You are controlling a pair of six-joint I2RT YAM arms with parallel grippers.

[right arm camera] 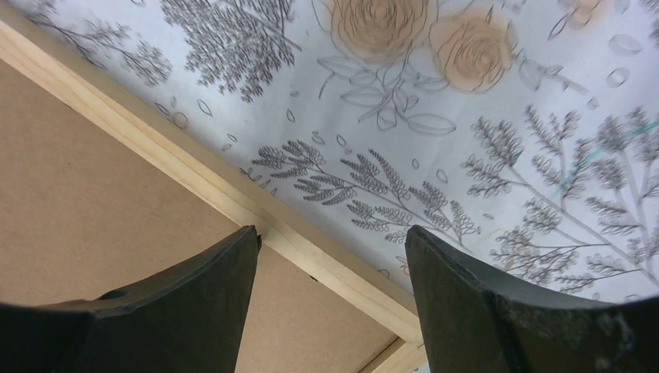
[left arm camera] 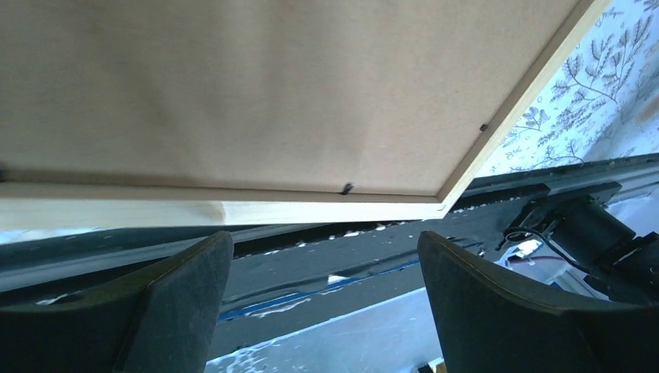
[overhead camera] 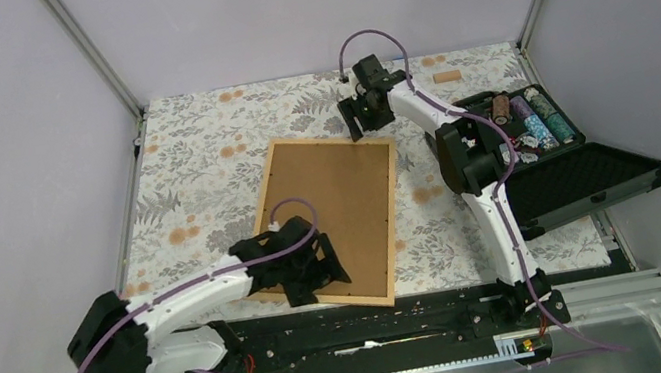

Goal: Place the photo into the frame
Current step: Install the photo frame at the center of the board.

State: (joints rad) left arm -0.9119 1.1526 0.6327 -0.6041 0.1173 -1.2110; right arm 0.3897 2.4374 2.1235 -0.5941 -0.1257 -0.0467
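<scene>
Frame (overhead camera: 393, 216) seems stiff, light, maybe fragile, so I would pinch its wooden rim; left gripper (overhead camera: 318, 285) and right gripper (overhead camera: 366, 120) gape empty.

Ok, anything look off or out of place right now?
The frame lies backing up and skewed to the table edges, its near corner jutting over the black rail. The photo is not in sight. Nothing looks spilled or damaged.

Arms (overhead camera: 192, 293) white-shelled with black joint housings and black bases; a purple cable (overhead camera: 369, 32) loops along each. Left gripper (overhead camera: 321, 284) and right gripper (overhead camera: 365, 123) all black. Fingers (left arm camera: 179, 303) matte, broad, curved on the inner edge; fine pale specks on the right pair (right arm camera: 505, 311).
</scene>
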